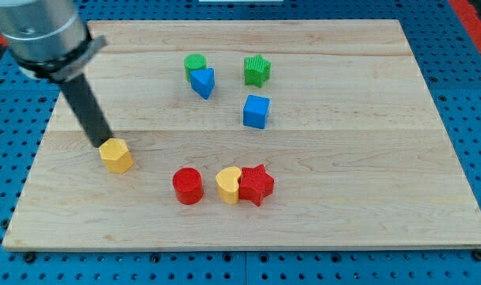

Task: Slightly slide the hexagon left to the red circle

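Green cylinder [195, 63] touches blue triangle [202, 81] (yellow heart [229, 185] touches red star [257, 184]).

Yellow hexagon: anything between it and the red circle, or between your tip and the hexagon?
Nothing visible. My tip sits at the upper-left edge of the yellow hexagon, apparently touching it. The board between the hexagon and the red circle holds no block; the yellow heart and red star lie beyond the circle, toward the view's right.

A robotics lab bench: a pale wooden plank tabletop [343, 206] lies on a blue perforated metal base plate [10, 111] with a regular grid of mounting holes, and a grey cylindrical robot arm housing [42, 32] reaches over it from the view's top left.
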Available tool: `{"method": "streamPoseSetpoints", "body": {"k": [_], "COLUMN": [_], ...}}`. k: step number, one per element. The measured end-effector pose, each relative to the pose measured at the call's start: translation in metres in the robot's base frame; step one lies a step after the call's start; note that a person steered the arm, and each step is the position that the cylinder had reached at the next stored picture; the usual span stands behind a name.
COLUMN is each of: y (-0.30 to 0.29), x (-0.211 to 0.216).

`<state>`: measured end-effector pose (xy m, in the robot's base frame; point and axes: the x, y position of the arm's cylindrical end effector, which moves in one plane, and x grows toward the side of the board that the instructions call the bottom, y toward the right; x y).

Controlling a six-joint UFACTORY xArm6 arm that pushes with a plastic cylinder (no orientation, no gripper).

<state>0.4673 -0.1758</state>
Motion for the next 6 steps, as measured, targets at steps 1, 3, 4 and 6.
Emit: {"method": "streamPoseSetpoints", "body": {"k": [1, 3, 4, 6], "y": [0.051, 0.037, -0.019, 0.005], "x": [0.002, 0.007, 0.003, 0.02]}}
